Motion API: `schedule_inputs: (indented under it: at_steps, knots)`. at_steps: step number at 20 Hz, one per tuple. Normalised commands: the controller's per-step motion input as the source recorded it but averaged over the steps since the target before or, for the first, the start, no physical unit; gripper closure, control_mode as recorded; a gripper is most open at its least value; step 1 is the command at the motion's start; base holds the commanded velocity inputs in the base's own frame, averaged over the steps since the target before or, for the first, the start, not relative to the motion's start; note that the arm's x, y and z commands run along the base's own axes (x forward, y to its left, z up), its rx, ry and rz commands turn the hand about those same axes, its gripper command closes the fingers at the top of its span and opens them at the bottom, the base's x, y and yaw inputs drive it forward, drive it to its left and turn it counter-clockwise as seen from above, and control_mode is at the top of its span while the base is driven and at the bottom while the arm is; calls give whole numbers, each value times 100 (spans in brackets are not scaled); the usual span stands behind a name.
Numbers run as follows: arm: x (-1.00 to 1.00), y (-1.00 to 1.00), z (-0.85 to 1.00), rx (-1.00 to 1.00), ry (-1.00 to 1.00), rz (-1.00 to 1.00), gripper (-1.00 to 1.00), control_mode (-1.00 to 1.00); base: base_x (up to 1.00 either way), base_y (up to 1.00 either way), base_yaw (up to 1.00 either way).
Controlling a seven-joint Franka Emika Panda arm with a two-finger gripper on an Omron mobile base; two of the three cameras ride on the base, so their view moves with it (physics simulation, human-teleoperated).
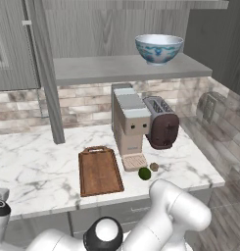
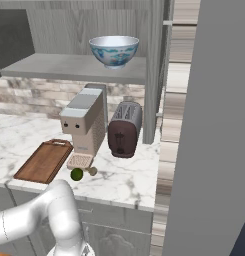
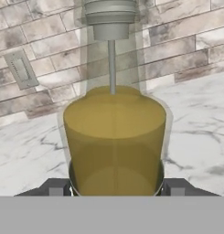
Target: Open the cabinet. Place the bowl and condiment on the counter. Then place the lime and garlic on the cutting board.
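Observation:
The condiment point(image 3: 114, 137), a bottle of yellow-olive liquid with a narrow neck and grey cap, stands upright between my fingertips point(image 3: 56, 187) in the hand view. My gripper point(image 3: 115, 188) is shut on its lower body, over the white marble counter point(image 3: 195, 128). The cabinet point(image 1: 116, 68) is open, and the blue-and-white bowl point(image 1: 159, 48) point(image 2: 114, 50) sits on its grey shelf. The dark brown cutting board point(image 1: 99, 171) point(image 2: 44, 161) lies bare on the counter point(image 1: 33, 162). Right of it rest the lime point(image 1: 144, 173) point(image 2: 76, 174) and the garlic point(image 1: 154, 166) point(image 2: 92, 171).
A beige coffee machine point(image 1: 131, 122) point(image 2: 86, 120) and a dark toaster point(image 1: 161, 122) point(image 2: 124, 130) stand behind the lime and garlic. An open cabinet door point(image 2: 214, 125) hangs at the right. A wall outlet point(image 3: 19, 68) sits in the brick backsplash behind the bottle.

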Motion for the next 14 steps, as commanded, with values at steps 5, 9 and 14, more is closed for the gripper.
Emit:
schedule_inputs:
  at_steps: [5, 9, 14]
  knots:
    - [0, 0, -18, 0, 0, 0, 100, -100, 0, 0, 0]
    - [0, 0, -15, 0, 0, 0, 100, -100, 0, 0, 0]
    - [9, 0, -15, 0, 0, 0, 100, -100, 0, 0, 0]
